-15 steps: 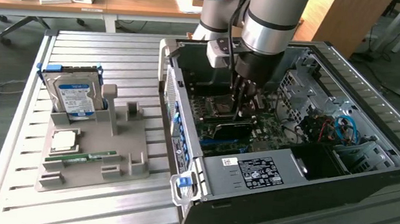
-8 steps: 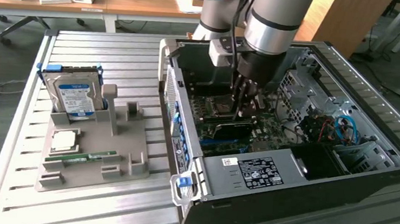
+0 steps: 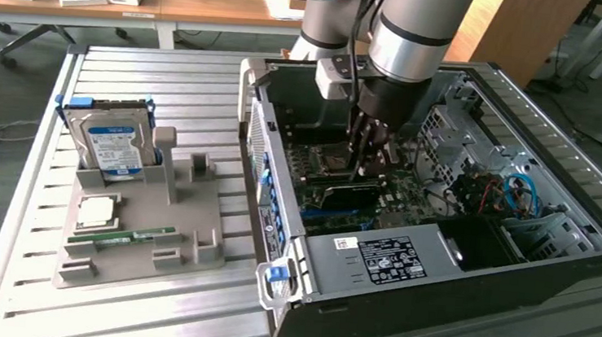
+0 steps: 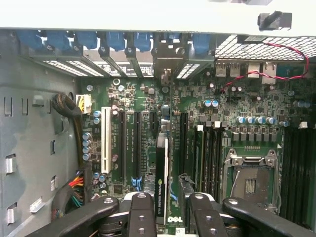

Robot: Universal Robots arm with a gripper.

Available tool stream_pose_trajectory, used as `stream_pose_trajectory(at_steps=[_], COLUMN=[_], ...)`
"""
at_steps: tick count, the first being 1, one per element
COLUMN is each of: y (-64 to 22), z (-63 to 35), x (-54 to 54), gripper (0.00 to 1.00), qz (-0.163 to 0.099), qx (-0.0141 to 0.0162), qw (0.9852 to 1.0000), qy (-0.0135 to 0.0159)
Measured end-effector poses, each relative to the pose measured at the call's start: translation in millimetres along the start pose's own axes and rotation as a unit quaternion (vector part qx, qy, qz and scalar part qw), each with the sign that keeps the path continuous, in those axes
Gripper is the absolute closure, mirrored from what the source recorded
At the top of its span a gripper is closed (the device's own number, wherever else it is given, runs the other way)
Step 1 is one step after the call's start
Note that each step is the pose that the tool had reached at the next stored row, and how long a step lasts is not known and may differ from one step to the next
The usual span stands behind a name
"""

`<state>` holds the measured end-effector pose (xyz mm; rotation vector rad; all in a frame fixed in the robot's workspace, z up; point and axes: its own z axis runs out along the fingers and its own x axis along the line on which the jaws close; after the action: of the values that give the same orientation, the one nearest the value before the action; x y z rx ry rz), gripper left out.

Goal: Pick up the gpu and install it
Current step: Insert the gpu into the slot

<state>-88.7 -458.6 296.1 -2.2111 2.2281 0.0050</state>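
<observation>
The robot arm reached down into an open desktop computer case (image 3: 556, 240) on a slatted metal table (image 3: 135, 317), its gripper (image 3: 371, 154) lowered over the motherboard (image 4: 217, 123). In the wrist view the gripper (image 4: 168, 207) had its black fingers (image 4: 140, 217) open around the gpu (image 4: 162, 177), which stood on edge over the expansion slots, with black slots between it and a white slot (image 4: 105, 140) at its nine o'clock. A dark label on the card's edge could not be read with certainty; white "DELL" lettering showed on the board beneath it. An empty processor socket (image 4: 251, 180) lay at three o'clock from the card.

In the exterior view, a power supply (image 3: 380, 261) with a black rating label, its print too small to read, sat at six o'clock from the gripper. At nine o'clock, well apart from the case, a grey holder (image 3: 154, 229) carried a hard drive (image 3: 112, 148) with a blue label, a processor chip (image 3: 95, 212) and a green memory stick (image 3: 121, 238).
</observation>
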Motion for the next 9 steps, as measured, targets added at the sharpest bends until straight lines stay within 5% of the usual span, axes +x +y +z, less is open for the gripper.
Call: stream_pose_trajectory(at_steps=[9], y=[-0.2], z=[-1.3], x=[0.0], gripper=[0.67], qz=[0.000], qx=[-0.0046], qw=[1.0000], qy=[0.0009])
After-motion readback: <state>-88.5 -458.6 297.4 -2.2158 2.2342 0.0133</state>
